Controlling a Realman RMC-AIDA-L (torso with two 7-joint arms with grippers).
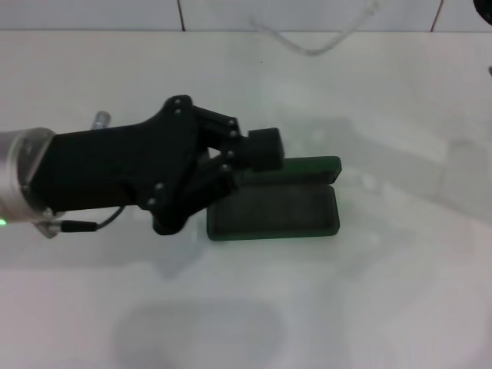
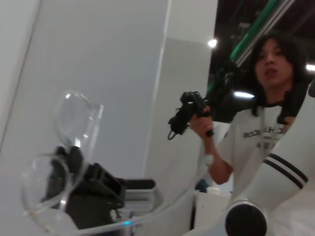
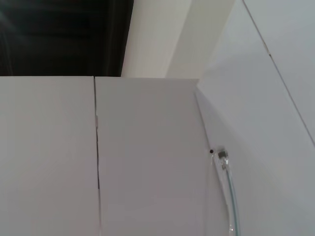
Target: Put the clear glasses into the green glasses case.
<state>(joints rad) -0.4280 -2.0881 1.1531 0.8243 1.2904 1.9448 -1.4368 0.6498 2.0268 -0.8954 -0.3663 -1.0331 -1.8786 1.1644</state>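
Plain white table (image 1: pixel 369 307), with the clear glasses held up near its far edge by the tiled wall (image 1: pixel 307 11). Off in the left wrist view there's a person (image 2: pixel 266 98) in a white printed t-shirt (image 2: pixel 251 142) holding up a black handheld controller (image 2: pixel 189 115). The right wrist view just gets white panels (image 3: pixel 147 157) with a dark seam, plus a clear glasses arm ending in a small metal hinge.

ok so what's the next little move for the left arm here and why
Probably ease the left end effector slightly up and away from the robot, toward the glasses. The left wrist view shows the clear glasses gripped, while the case lies open on the table, its lined tray bare just beside the fingers.
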